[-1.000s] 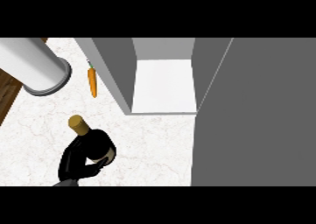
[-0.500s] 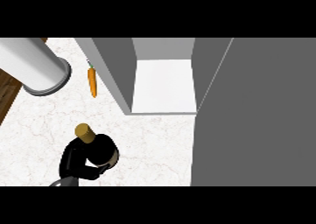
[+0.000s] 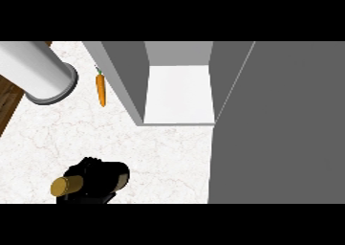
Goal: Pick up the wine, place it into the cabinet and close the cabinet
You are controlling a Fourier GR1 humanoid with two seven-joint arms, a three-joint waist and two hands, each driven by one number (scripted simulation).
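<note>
The left hand (image 3: 97, 179) shows at the lower edge of the head view, low on the left side, black and bunched. Its fingers (image 3: 90, 165) are curled round the wine (image 3: 68, 185), a dark bottle of which mainly the tan, round top shows, poking out just to the left of the fingers and slightly below them. The rest of the bottle stretches out to the right of the top, so it is tipped over sideways, with its top pointing left. Whether it touches the counter (image 3: 167, 148) cannot be told.

Up and to the right of the fingers, well apart from them, stands the cabinet (image 3: 178, 93). It is open: its white floor shows between a grey wall on the left and another on the right. The door (image 3: 281, 124) is a broad grey slab that fills the view to the right of the fingers, running from the top edge to the bottom.

Straight above the fingers, far off on the white marbled counter, lies a carrot (image 3: 101, 90), lengthwise, with its green end away from the hand, just beside the cabinet's left wall. Up and to the left of the fingers a large white cylinder (image 3: 34, 72) with a grey rim lies across the counter's corner, over a strip of brown wood (image 3: 4, 103).

The right hand is out of view.
</note>
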